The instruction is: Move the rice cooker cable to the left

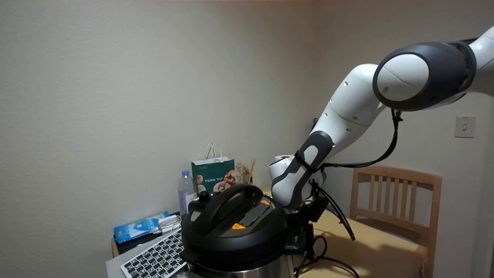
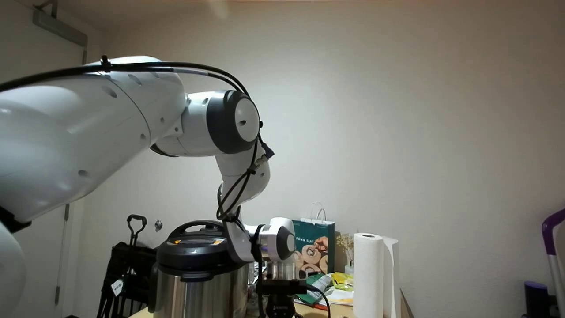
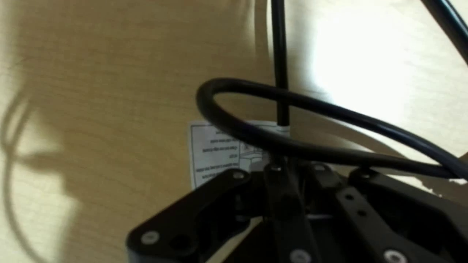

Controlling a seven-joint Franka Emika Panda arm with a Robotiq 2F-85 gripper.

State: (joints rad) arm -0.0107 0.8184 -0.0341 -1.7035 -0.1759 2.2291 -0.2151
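Gripper (image 3: pixel 297 166) clenched on the smooth black cable (image 3: pixel 321 154), which loops across centre-right of the wrist view over wood-grain table (image 3: pixel 109 109); white tag (image 3: pixel 215 149), print blurred. Cooker (image 1: pixel 235 235) black-domed, silvery below. Green bag (image 1: pixel 212 173) reads "TONG SUI".

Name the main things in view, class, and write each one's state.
rice cooker: upright, lid on
rice cooker cable: looped
gripper: shut; whether holding anything unclear
bottle: upright, capped
paper bag: standing upright
paper towel roll: upright, partly unrolled
light switch: up or down unclear
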